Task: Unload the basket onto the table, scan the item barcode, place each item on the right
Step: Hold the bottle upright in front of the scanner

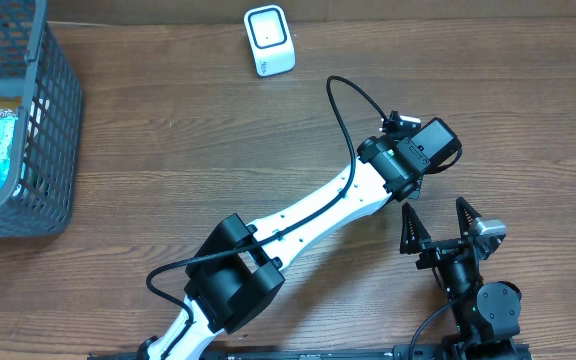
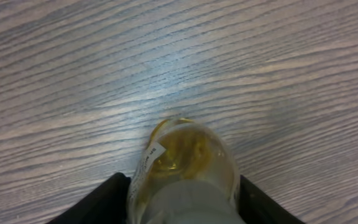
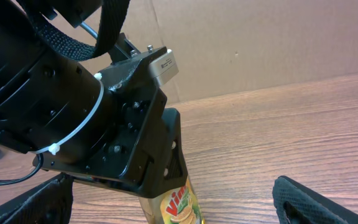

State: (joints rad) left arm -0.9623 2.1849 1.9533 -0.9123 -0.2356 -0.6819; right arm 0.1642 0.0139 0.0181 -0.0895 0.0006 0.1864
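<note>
**Desk:** Where was the bottle [image 3: 178, 205]?

**Photographer:** On the right half of the counter [image 1: 168, 130], roughly upright beneath the left claw [image 3: 169, 180], yellow label outward. From overhead the arm hid it. Taking it by the top likely kept the label free for reading. The white scanner [image 1: 269, 40] stood well apart at the far edge, so the scan looked not yet done.

**Desk:** And the grip?

**Photographer:** The left claw's fingers [image 2: 107, 202] flanked the bottle, set about halfway apart. Whether they pressed it could not be told, nor whether its base met the counter. The right claw [image 1: 433, 205] waited just beside, spread wide and holding nothing. The basket [image 1: 48, 150] of other goods sat far left.
</note>
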